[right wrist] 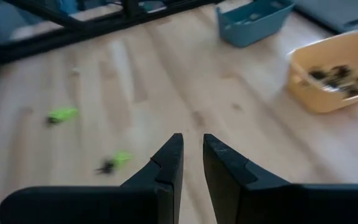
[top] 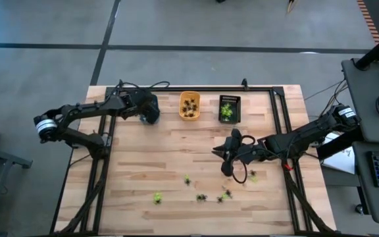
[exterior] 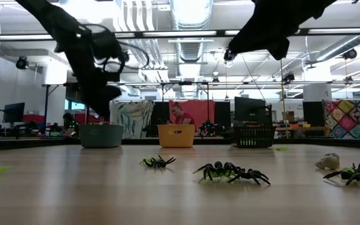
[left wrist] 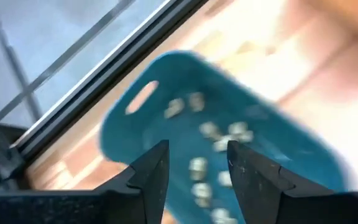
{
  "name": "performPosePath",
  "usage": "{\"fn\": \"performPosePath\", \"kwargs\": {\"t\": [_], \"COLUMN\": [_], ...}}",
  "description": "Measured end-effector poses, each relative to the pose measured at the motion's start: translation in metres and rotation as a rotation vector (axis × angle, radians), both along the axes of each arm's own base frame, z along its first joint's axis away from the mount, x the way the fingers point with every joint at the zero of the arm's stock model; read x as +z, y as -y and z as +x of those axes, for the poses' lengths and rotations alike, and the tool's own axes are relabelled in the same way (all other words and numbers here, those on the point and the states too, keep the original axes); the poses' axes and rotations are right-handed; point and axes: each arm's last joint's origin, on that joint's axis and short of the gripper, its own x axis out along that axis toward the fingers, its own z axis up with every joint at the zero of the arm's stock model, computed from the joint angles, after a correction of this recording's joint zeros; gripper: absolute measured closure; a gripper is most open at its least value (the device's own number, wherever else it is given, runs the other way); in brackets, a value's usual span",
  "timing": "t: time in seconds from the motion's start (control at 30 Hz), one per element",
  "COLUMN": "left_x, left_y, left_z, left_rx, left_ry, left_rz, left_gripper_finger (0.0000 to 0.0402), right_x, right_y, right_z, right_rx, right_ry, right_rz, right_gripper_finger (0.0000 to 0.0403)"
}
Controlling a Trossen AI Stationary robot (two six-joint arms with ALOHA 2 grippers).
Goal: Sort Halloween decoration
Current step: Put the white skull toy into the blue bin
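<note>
The Halloween decoration lies as small spidery figures on the table's near half, black and yellow-green, such as one [top: 187,179] and another [top: 157,197]. A black-and-green pair [exterior: 230,172] shows in the low view. My left gripper [left wrist: 197,165] hangs open above the blue tray [left wrist: 272,143], which holds several pale figures [left wrist: 197,168]. The orange tray [top: 189,105] holds dark figures and the black tray [top: 229,108] holds green ones. My right gripper [right wrist: 192,149] hovers above the table's middle, a narrow gap between its fingers and nothing in it.
The three trays stand in a row along the far edge, the blue one [exterior: 100,135] leftmost. A black metal frame [top: 278,105] runs round the tabletop. Bare wood lies between the trays and the scattered figures. A person sits in the room beyond the table.
</note>
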Motion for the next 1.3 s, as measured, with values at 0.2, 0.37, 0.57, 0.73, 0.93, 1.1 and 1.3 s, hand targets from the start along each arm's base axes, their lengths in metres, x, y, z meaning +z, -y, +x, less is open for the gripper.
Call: {"fn": "performPosePath", "kwargs": {"t": [0.2, 0.37, 0.57, 0.73, 0.93, 1.1, 1.3], "left_x": [0.029, 0.052, 0.059, 0.061, 0.058, 0.051, 0.045], "left_y": [0.033, 0.065, 0.108, 0.138, 0.163, 0.170, 0.171], "left_z": [0.006, 0.015, 0.028, 0.035, 0.041, 0.045, 0.050], "left_rx": [-0.119, -0.241, -0.429, -0.494, -0.552, -0.575, -0.571], "left_ry": [0.170, 0.358, 0.549, 0.588, 0.603, 0.584, 0.566], "left_rz": [0.033, 0.082, 0.097, 0.135, 0.146, 0.132, 0.124], "left_gripper_finger": [0.0262, 0.0263, 0.0263, 0.0263, 0.0263, 0.0263, 0.0263], "right_x": [0.011, 0.017, 0.018, 0.014, -0.001, -0.013, -0.022], "right_y": [-0.002, -0.003, -0.004, -0.006, -0.010, -0.016, -0.025], "right_z": [0.004, 0.005, 0.006, 0.006, 0.010, 0.020, 0.033], "right_rx": [-0.017, -0.007, 0.001, 0.016, -0.023, -0.051, 0.082], "right_ry": [0.046, 0.053, 0.054, 0.017, -0.211, -0.500, -0.813], "right_rz": [0.141, 0.147, 0.216, 0.297, 0.368, 0.380, 0.247], "right_gripper_finger": [0.0351, 0.0351, 0.0351, 0.0351, 0.0351, 0.0351, 0.0351]}}
